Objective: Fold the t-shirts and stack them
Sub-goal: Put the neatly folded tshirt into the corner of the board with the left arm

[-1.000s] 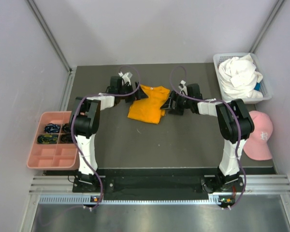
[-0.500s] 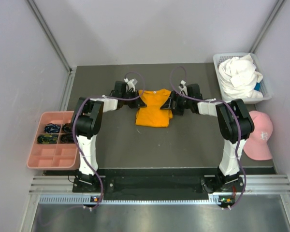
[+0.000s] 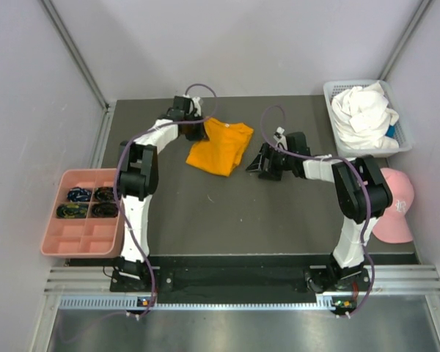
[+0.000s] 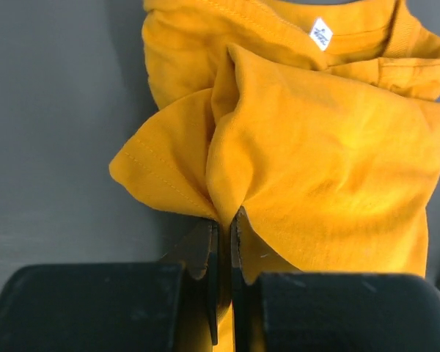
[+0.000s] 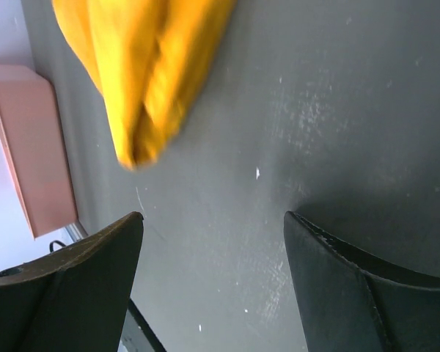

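Observation:
A folded bright orange t-shirt [image 3: 218,148] lies at the middle back of the dark table. My left gripper [image 3: 198,130] is at its far left corner, shut on a pinch of the orange fabric [image 4: 308,147], which bunches up at the jaws [image 4: 225,220]. My right gripper [image 3: 258,166] sits low on the table just right of the shirt, open with nothing between its fingers [image 5: 352,286]; the shirt's edge [image 5: 143,81] is ahead of it. A white t-shirt [image 3: 363,116] lies crumpled in the basket at the back right.
The white basket [image 3: 404,139] stands at the back right corner. A pink cap [image 3: 393,205] lies at the right edge. A pink compartment tray [image 3: 79,235] with dark small items sits off the table's left side. Grey walls enclose the table.
My left gripper shut on the orange shirt's left corner and carried it toward the back left, so the shirt now lies slanted. My right gripper stayed nearly still as the shirt moved away from it.

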Motion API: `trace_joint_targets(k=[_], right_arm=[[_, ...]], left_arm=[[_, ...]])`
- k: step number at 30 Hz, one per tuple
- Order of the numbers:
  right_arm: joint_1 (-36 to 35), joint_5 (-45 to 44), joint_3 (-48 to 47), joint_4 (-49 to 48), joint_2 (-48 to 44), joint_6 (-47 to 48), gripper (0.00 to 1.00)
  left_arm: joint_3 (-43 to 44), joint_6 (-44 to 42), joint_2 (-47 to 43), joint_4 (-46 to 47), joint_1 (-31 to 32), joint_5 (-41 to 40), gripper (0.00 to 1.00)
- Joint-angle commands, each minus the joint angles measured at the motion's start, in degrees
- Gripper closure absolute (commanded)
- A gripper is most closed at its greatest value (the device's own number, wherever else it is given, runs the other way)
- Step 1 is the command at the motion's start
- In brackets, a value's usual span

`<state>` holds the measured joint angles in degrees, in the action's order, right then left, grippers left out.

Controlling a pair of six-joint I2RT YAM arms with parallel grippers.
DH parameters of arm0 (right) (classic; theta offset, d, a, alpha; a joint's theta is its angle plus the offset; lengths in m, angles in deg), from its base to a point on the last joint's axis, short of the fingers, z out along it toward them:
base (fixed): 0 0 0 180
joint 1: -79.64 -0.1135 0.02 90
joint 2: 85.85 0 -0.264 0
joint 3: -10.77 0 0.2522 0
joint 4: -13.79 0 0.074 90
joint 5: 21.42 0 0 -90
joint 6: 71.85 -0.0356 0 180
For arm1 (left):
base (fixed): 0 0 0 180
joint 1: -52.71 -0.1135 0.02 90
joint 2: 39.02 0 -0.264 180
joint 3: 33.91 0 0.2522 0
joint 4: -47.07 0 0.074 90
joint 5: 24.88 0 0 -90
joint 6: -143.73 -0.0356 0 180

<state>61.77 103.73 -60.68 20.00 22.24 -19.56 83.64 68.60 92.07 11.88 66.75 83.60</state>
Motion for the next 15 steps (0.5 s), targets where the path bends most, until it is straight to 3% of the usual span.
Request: trace_joint_targets(k=[1, 4, 12, 15], right_arm=[[-0.33, -0.09, 0.91, -1.33, -4.2, -0.08, 0.23], [-0.41, 0.09, 1.09, -1.06, -4.38, 0.01, 0.23], [-0.5, 1.14, 0.74, -1.59, -3.33, -0.52, 0.23], [-0.68, 1.23, 0.83, -1.59, -2.98, -0.43, 0.23]], left_arm=[[6.59, -3.89, 2.06, -3.37, -6.47, 1.46, 1.0], [9.49, -3.54, 3.99, -3.53, -10.51, 7.52, 1.0], [18.72, -4.33, 10.23, -7.66, -19.22, 11.84, 1.0], [25.92, -5.55, 14.36, -11.16, -20.72, 13.6, 1.0]])
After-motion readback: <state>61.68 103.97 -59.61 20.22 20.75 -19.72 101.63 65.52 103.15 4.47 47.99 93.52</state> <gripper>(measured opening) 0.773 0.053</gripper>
